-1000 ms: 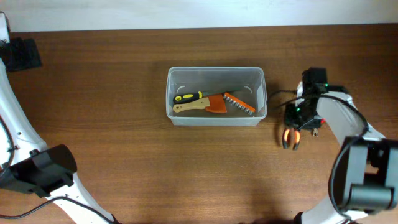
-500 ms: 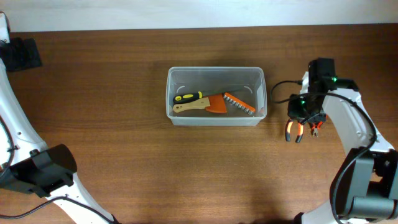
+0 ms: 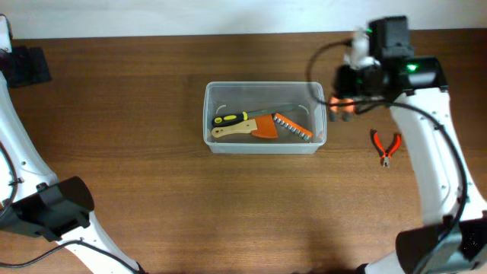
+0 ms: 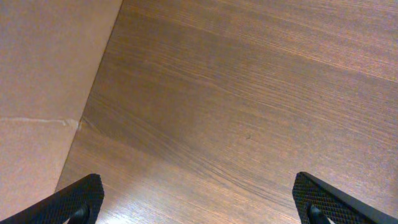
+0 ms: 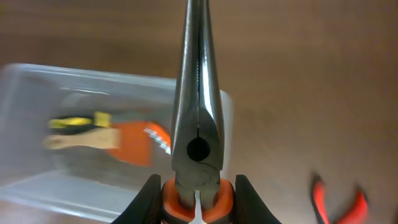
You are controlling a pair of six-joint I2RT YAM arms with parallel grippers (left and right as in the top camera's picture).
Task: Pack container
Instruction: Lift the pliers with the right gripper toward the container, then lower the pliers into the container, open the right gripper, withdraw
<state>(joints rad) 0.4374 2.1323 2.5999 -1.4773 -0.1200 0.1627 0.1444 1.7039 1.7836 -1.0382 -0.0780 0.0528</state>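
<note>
Since the earlier frames, the pick-up spot on the table (image 3: 137, 175) has been left, and the right end of the container (image 3: 262, 84), stood mid-table with tools (image 3: 262, 126) inside, has been reached by the right gripper (image 5: 198, 208). Its fingers are clamped on the orange handles of the long-nose pliers (image 5: 198, 93). The pliers should be carried fully past the rim and lowered flat before release.

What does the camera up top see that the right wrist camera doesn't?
Only the overhead view shows the left arm and the container's whole outline. Only the right wrist view shows the steel nose of the long-nose pliers up close, pinched in the right claw. Both show the container, the tools inside it, and the small red pliers lying on the table.
</note>
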